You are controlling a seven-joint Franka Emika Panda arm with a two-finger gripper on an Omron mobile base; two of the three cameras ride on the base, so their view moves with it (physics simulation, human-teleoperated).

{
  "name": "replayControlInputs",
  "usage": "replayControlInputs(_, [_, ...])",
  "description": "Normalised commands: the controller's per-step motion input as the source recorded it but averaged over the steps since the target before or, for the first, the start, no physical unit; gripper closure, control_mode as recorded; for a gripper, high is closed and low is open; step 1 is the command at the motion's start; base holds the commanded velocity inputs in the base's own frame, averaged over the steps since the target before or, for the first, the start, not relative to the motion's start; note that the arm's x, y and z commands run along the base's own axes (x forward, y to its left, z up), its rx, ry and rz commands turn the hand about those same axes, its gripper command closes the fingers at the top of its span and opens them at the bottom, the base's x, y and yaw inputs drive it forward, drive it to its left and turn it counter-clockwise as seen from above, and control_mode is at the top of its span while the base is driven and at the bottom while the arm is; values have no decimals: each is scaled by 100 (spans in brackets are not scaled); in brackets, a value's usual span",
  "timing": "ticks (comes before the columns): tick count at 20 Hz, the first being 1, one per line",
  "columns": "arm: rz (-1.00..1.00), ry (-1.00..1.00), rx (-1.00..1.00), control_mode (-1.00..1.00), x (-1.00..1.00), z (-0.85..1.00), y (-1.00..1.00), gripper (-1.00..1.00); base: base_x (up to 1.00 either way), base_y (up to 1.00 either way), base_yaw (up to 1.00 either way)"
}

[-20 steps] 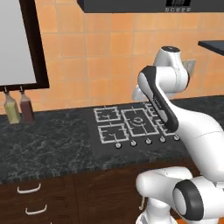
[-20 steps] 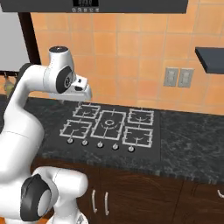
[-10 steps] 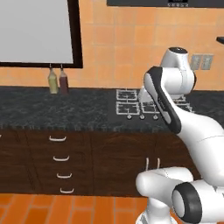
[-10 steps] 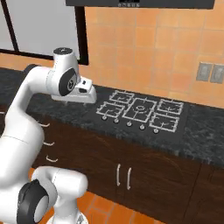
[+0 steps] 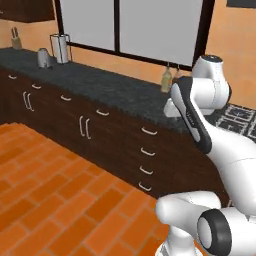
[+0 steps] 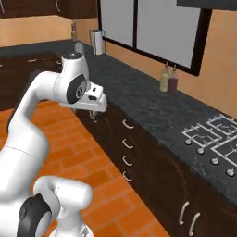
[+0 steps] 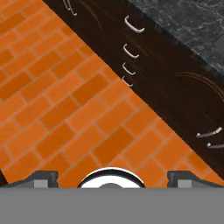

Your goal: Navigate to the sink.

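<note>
Hand (image 7: 112, 178) spread wide, empty, aimed down at brick floor (image 7: 65, 113) beside drawers (image 7: 131, 48).

The sink cannot be made out along the dark speckled counter (image 5: 100, 82) running from ten toward three o'clock.

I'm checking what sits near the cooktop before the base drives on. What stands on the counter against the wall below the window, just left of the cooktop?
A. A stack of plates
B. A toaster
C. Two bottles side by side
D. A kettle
C: two bottles stand together on the dark counter below the window, left of the cooktop.
</note>
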Motion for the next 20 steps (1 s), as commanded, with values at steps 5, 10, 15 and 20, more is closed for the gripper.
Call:
replayControlInputs(5, [0, 0, 0, 100, 0, 0, 0, -100, -33, -19, 91])
replayControlInputs(10, [0, 0, 0, 100, 0, 0, 0, -100, -32, -22, 90])
replayControlInputs(15, [0, 0, 0, 100, 0, 0, 0, -100, -26, -21, 89])
replayControlInputs(20, [0, 0, 0, 100, 0, 0, 0, -100, -17, -17, 91])
